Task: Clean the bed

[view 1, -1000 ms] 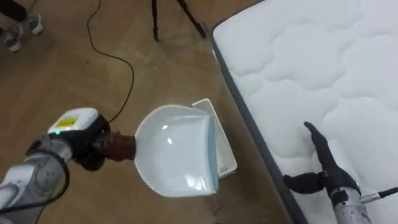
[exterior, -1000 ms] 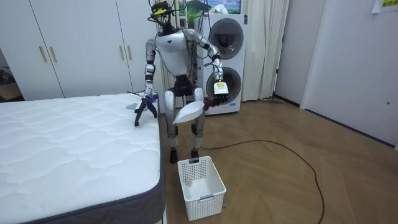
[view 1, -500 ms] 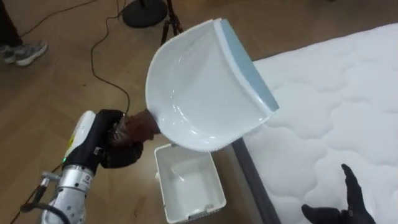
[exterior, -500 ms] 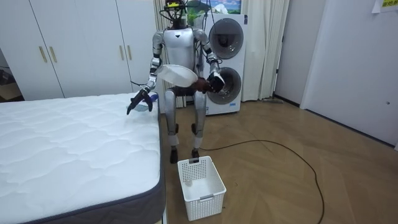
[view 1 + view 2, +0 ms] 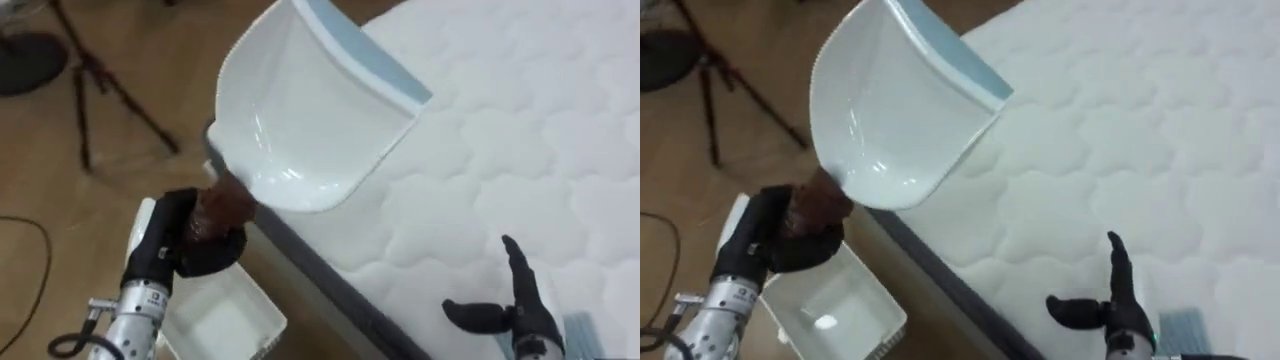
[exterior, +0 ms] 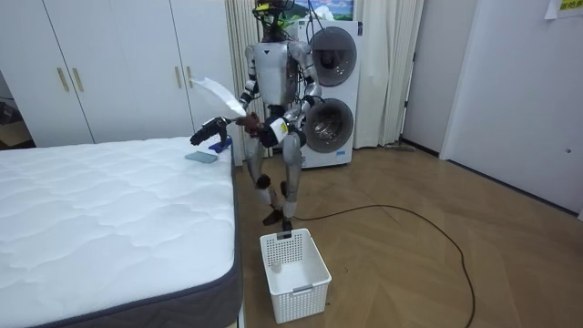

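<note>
My left hand (image 5: 188, 238) is shut on the brown handle of a white dustpan (image 5: 305, 110) with a pale blue lip. The pan is held up, tilted, over the edge of the white quilted mattress (image 5: 520, 150). My right hand (image 5: 518, 310) hovers open above the mattress at the lower right, fingers straight and thumb out. Beside it a small flat blue-grey thing (image 5: 1180, 330) lies on the bed, also seen near the bed's corner (image 6: 202, 157). In the room view I stand at that corner, the dustpan (image 6: 219, 91) raised over the bed.
A white plastic basket (image 5: 855, 300) stands on the wooden floor beside the bed, with a small white thing (image 5: 820, 322) in it. A dark tripod (image 5: 110, 95) and a round stand base (image 5: 30, 45) are on the floor behind. Stacked washing machines (image 6: 330, 91) stand behind me.
The left hand has lifted the dustpan from above the basket up over the bed's edge. I have turned and stepped toward the bed, so the view now takes in more mattress.
</note>
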Controlling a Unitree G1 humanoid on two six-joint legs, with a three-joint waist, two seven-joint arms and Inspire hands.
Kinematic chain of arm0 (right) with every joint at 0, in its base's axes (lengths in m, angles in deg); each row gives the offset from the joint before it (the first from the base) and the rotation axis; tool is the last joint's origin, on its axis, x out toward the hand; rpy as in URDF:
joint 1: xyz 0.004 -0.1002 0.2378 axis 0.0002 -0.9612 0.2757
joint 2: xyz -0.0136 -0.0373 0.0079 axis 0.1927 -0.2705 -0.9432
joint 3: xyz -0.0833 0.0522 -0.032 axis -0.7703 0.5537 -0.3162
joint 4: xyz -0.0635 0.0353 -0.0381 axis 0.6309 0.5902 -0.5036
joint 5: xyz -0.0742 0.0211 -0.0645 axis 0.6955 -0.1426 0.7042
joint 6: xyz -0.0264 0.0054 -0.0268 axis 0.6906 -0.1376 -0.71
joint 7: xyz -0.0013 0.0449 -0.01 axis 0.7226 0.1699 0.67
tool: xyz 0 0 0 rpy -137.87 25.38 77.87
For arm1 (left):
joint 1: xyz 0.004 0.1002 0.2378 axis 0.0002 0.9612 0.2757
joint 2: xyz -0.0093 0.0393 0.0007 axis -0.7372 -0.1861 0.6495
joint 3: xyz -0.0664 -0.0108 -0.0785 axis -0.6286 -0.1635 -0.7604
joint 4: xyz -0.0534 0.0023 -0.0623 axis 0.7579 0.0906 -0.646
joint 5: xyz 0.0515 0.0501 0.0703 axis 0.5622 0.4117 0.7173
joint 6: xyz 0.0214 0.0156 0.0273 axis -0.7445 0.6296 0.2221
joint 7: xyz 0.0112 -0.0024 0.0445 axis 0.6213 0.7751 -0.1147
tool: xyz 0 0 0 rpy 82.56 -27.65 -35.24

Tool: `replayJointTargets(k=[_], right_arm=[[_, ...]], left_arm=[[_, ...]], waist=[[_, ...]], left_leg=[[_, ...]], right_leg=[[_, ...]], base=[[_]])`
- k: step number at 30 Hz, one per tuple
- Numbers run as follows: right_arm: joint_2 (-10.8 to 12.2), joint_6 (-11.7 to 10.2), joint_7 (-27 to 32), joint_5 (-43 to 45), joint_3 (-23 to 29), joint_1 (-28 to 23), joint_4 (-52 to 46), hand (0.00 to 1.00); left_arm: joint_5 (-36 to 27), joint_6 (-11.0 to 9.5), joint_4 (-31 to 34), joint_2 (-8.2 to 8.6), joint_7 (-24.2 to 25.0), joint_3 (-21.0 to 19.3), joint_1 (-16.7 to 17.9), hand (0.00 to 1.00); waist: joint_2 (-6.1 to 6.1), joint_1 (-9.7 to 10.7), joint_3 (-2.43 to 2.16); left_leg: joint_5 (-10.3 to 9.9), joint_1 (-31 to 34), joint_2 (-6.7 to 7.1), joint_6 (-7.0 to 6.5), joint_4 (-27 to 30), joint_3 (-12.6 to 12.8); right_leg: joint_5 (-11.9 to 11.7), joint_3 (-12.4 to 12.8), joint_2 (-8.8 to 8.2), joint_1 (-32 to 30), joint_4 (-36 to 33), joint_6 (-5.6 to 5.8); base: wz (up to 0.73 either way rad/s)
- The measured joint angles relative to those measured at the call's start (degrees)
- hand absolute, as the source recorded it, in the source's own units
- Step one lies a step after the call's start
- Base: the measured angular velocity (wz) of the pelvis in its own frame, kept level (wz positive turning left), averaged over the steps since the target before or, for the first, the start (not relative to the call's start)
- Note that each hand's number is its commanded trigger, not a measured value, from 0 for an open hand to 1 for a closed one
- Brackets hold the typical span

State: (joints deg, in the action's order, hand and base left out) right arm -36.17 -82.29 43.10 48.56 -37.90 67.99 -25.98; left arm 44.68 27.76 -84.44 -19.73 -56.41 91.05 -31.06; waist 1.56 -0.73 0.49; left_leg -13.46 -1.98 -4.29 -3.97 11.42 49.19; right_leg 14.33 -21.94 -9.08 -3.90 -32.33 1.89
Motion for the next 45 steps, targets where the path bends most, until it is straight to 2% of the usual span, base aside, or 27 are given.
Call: replayJointTargets(k=[1,2,3,4,5,6,8,9,10,11,12,13,14,15,16,18,22,23,24,25,29,32,34,35,36,40,45], right_arm=[[0.22,-0.16,-0.03,-0.03,-0.35,0.06,0.02,0.0],[0.36,-0.15,-0.11,-0.07,-0.38,0.05,0.02,0.0],[0.63,-0.13,-0.68,0.27,-0.56,0.05,0.02,0.0],[0.67,-0.14,-0.92,0.67,-0.79,0.02,-0.12,0.0],[0.71,-0.46,-1.51,0.79,-1.25,-0.03,-0.21,0.0],[0.71,-0.71,-2.03,1.32,-1.33,-0.05,-0.26,0.0],[0.76,-0.72,-2.86,2.59,-1.2,-0.26,-0.11,0.0],[0.75,-0.73,-3.92,3.88,-0.96,-0.72,-0.11,0.0],[0.74,-0.73,-4.55,4.23,-0.74,-0.94,-0.12,0.0],[0.74,-0.72,-5.92,5.43,-0.27,-1.31,-0.29,0.0],[0.51,-0.71,-6.99,6.17,-0.23,-1.65,-0.91,0.0],[0.51,-0.71,-7.42,6.65,-0.23,-1.66,-1.06,0.0],[0.49,-0.71,-8.32,7.57,-0.18,-1.64,-1.24,0.0],[0.47,-0.7,-9.22,8.59,-0.17,-1.69,-1.58,0.0],[0.47,-0.7,-9.62,9.27,-0.17,-1.74,-1.83,0.0],[0.46,-0.7,-11.06,10.6,-0.06,-2.65,-3.73,0.0],[0.4,-0.66,-13.26,10.6,-0.09,-2.69,-4.19,0.0],[0.46,-0.66,-13.61,10.58,-0.09,-2.55,-4.2,0.0],[0.5,-0.66,-14.2,10.52,-0.08,-2.3,-4.19,0.0],[0.51,-0.66,-14.55,10.26,0.32,-2.29,-4.18,0.0],[1.1,-0.54,-15.05,9.89,2.22,-2.1,-4.15,0.0],[1.29,-0.07,-15.06,8.53,2.39,-1.38,-4.13,0.0],[1.27,0.09,-15.09,7.31,2.52,-1.31,-3.22,0.0],[1.3,0.55,-15.39,6.21,2.39,-0.89,-2.53,0.0],[1.3,0.74,-15.55,5.68,2.12,-0.7,-2.34,0.0],[1.52,1.76,-15.54,5.55,2.08,-0.55,-2.34,0.0],[1.65,1.76,-15.48,5.04,2.09,-0.53,-1.85,0.0]], left_arm=[[-1.7,0.08,-0.81,-0.03,0.14,0.05,-0.84,1.0],[-2.29,0.1,-1.38,-0.03,0.18,0.06,-1.39,1.0],[-2.64,0.11,-2.78,0.06,0.11,0.16,-1.74,1.0],[-2.65,0.12,-3.57,0.18,0.06,0.34,-1.72,1.0],[-2.66,0.28,-5.02,0.24,0.2,0.66,-1.71,1.0],[-2.52,0.29,-6.37,0.25,0.73,1.32,-1.85,1.0],[-2.37,0.38,-7.4,0.34,2.15,2.56,-2.01,1.0],[-2.29,0.38,-8.0,0.57,3.07,3.3,-2.0,1.0],[-2.16,0.39,-8.28,0.7,3.34,3.73,-1.96,1.0],[-1.75,0.54,-8.4,1.19,3.99,3.91,-1.32,1.0],[-1.45,0.65,-8.38,1.68,4.23,3.91,-0.39,1.0],[-1.44,0.7,-8.38,1.76,4.35,3.9,-0.04,1.0],[-1.35,0.84,-8.37,1.83,4.65,3.9,0.15,1.0],[-1.35,0.85,-8.36,1.85,5.1,3.74,0.22,1.0],[-1.35,0.85,-8.36,1.86,5.29,3.65,0.28,1.0],[-1.4,0.84,-7.85,1.84,5.95,3.57,1.08,1.0],[-1.45,0.84,-7.31,1.83,7.42,3.38,2.73,1.0],[-1.39,0.83,-7.31,1.83,7.66,3.31,2.73,0.89],[-1.35,0.83,-7.32,1.85,7.95,3.2,2.7,0.24],[-1.36,0.82,-7.31,2.01,8.27,3.2,2.71,0.0],[-1.38,0.8,-7.31,1.98,9.16,3.04,1.9,0.0],[-1.44,0.78,-7.32,1.9,8.97,2.43,1.66,0.0],[-1.43,0.78,-7.33,1.9,8.91,2.42,1.06,0.0],[-1.55,0.69,-7.48,1.83,8.86,2.27,0.68,0.0],[-1.6,0.68,-7.82,1.78,8.64,2.03,0.5,0.0],[-1.5,0.71,-8.62,1.81,7.52,0.39,0.52,0.0],[-1.58,0.7,-8.64,2.13,5.77,0.31,0.73,0.0]], waist=[[0.47,-0.14,0.24],[0.73,-0.19,0.48],[1.0,-0.14,0.66],[1.0,0.27,0.65],[0.82,1.11,0.56],[0.31,2.39,0.35],[-0.27,3.8,0.27],[-0.34,4.31,0.19],[-0.41,4.3,0.16],[-0.59,3.72,0.03],[-0.93,3.01,-0.15],[-1.1,2.49,-0.27],[-1.3,1.98,-0.44],[-1.56,1.66,-0.59],[-1.73,1.69,-0.73],[-2.11,1.82,-0.95],[-2.11,1.5,-0.93],[-2.1,1.44,-0.9],[-2.0,1.89,-0.72],[-1.92,2.12,-0.59],[-1.38,2.37,0.0],[-0.91,2.23,0.19],[-0.64,2.08,0.33],[-0.76,1.03,0.4],[-0.9,0.41,0.34],[-0.66,0.76,0.4],[-0.8,1.31,0.29]], left_leg=[[0.01,0.41,0.19,0.01,0.42,1.08],[0.08,0.65,0.25,0.0,0.63,0.84],[0.12,1.19,0.36,0.04,1.51,-1.26],[0.13,1.49,0.45,0.06,2.01,-3.57],[0.1,2.35,0.69,0.09,3.11,-8.96],[0.08,3.47,0.63,0.1,3.93,-12.35],[0.11,4.15,0.0,0.15,4.4,-13.25],[0.27,4.04,0.04,0.39,4.34,-14.1],[0.3,3.94,0.11,0.44,4.33,-14.97],[0.34,3.6,0.37,0.51,4.41,-17.12],[0.38,3.29,1.22,0.59,4.31,-22.28],[0.4,3.15,1.76,0.63,4.3,-25.26],[0.39,2.77,2.62,0.68,4.21,-30.07],[0.42,2.35,3.03,0.78,3.84,-32.7],[0.43,2.11,3.05,0.87,3.72,-32.95],[0.63,0.55,3.14,1.29,2.25,-33.01],[0.46,-0.73,3.27,1.93,1.24,-35.03],[0.42,-0.73,3.4,1.98,1.26,-36.26],[0.36,-0.73,3.81,2.08,1.27,-39.56],[0.3,-0.8,4.15,2.19,1.26,-41.57],[-0.08,-0.9,4.25,2.46,1.49,-42.05],[-0.57,-0.56,4.76,2.21,2.11,-41.42],[-0.93,-1.03,5.07,2.0,2.37,-40.48],[-1.23,-1.46,4.96,1.98,2.36,-39.4],[-1.47,-1.59,4.82,1.94,2.35,-38.28],[-2.19,-1.53,4.61,1.67,3.27,-38.22],[-2.25,-1.9,4.06,1.54,2.51,-38.36]], right_leg=[[0.44,-0.14,-0.95,1.49,3.31,0.74],[0.54,-0.07,-0.88,1.67,5.27,0.9],[0.63,-0.07,-0.39,1.66,8.0,0.97],[0.63,0.17,-0.18,1.88,9.31,0.98],[0.51,0.67,0.59,2.82,11.92,0.77],[0.02,0.84,1.25,3.27,13.98,0.14],[-0.93,1.86,2.11,2.37,14.66,-0.49],[-1.12,3.27,2.45,1.43,14.67,-0.76],[-1.22,3.85,2.63,1.11,14.48,-0.92],[-1.4,6.04,3.29,0.77,14.59,-1.27],[-1.65,8.46,4.1,0.52,14.61,-1.79],[-1.78,9.7,4.48,0.43,14.6,-1.94],[-2.07,12.32,5.36,0.17,14.55,-2.31],[-2.38,14.05,6.18,-0.02,14.58,-2.56],[-2.52,14.57,6.41,-0.03,14.6,-2.67],[-2.92,17.24,7.44,-0.19,14.57,-3.12],[-3.35,20.32,9.05,-1.04,14.17,-3.84],[-3.42,20.33,9.17,-1.17,14.16,-3.96],[-3.46,20.54,9.34,-1.21,14.19,-4.09],[-3.43,21.04,9.55,-1.22,14.17,-4.15],[-3.15,21.77,9.89,-1.55,13.46,-4.22],[-1.98,21.98,9.29,-3.12,10.45,-4.12],[-1.11,22.63,9.11,-4.14,8.07,-3.85],[-1.04,23.12,9.32,-4.49,7.46,-3.83],[-0.97,23.05,9.25,-4.71,7.58,-3.84],[-1.04,22.66,9.36,-4.45,7.83,-3.73],[-2.17,21.18,9.59,-2.84,10.82,-3.46]], base=[[-1.48],[-1.22],[-1.06],[-1.18],[-0.84],[-0.68],[-0.53],[-0.56],[-0.74],[-1.07],[-1.17],[-1.23],[-1.07],[-0.97],[-0.71],[-0.63],[-0.61],[-0.4],[-0.22],[-0.17],[-0.13],[-0.12],[-0.21],[-0.53],[-0.58],[-0.13],[0.0]])
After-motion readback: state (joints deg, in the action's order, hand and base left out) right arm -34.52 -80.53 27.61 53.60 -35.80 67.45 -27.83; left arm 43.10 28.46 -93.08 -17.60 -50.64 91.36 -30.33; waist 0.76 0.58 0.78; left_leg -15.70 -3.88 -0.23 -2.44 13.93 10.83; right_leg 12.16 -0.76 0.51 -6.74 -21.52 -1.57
